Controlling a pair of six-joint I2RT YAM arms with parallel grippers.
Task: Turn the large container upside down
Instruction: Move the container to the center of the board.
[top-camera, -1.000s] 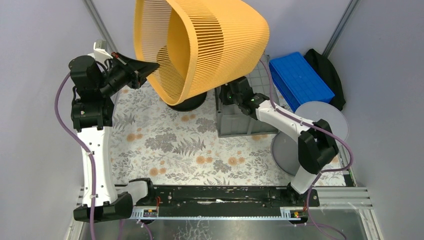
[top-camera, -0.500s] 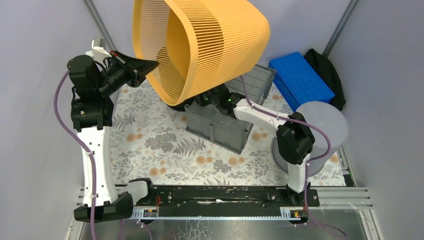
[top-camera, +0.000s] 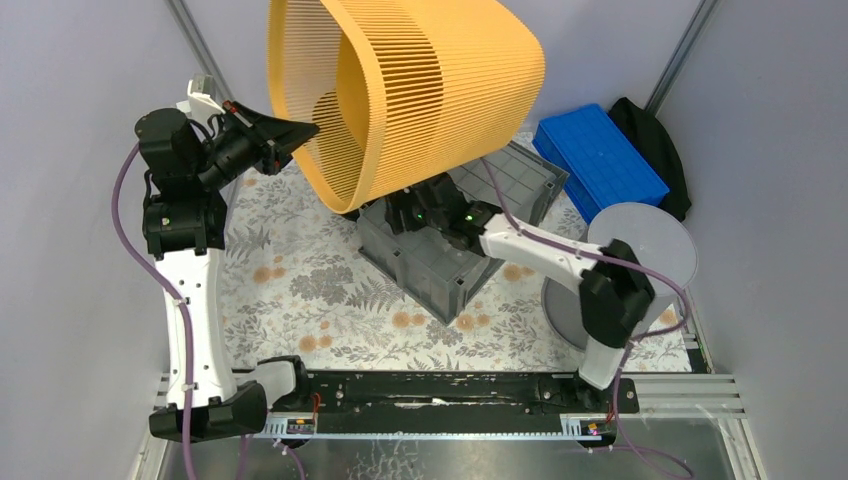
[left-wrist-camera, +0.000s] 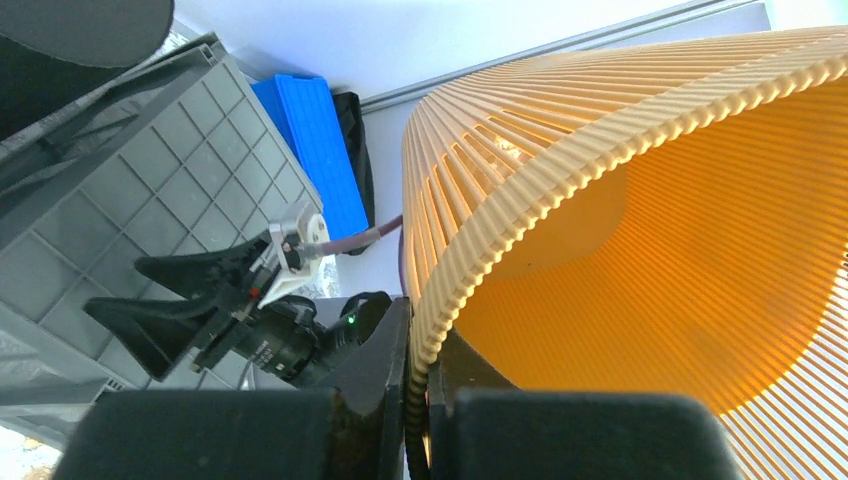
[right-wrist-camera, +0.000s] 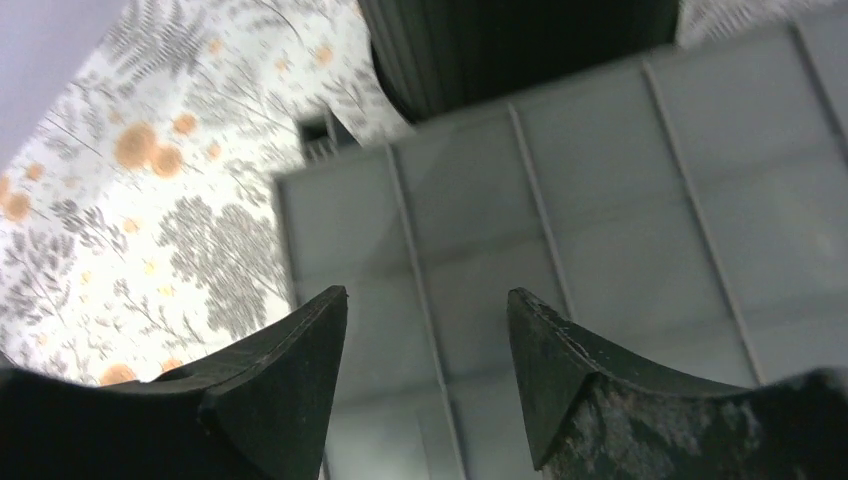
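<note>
My right claw (right-wrist-camera: 428, 296) stands open, its two fingers spread just above the gridded underside of the large container (top-camera: 425, 262) with nothing between them; the grey crate sits near the middle of the floral mat (top-camera: 300, 270), fully upside down, its square-gridded underside facing straight up; I judge the turn done. With no grip on it, the crate lies steady, but could skid across the mat if I push low on the wall; pushed toward 11 o'clock, it could strike the yellow slatted basket (top-camera: 430, 80) hanging over it. My left claw (top-camera: 300, 130) is clamped on that basket's rim at 10 o'clock, holding it aloft by a thin pinch, so a knock could swing it or pull it free. The basket's mouth shows nothing inside; the crate's interior faces away and I cannot tell what it holds; the blue ribbed tray (top-camera: 600, 160) at 2 o'clock looks bare; the round light-grey bucket (top-camera: 650, 240) at 3 o'clock shows only a flat face.
</note>
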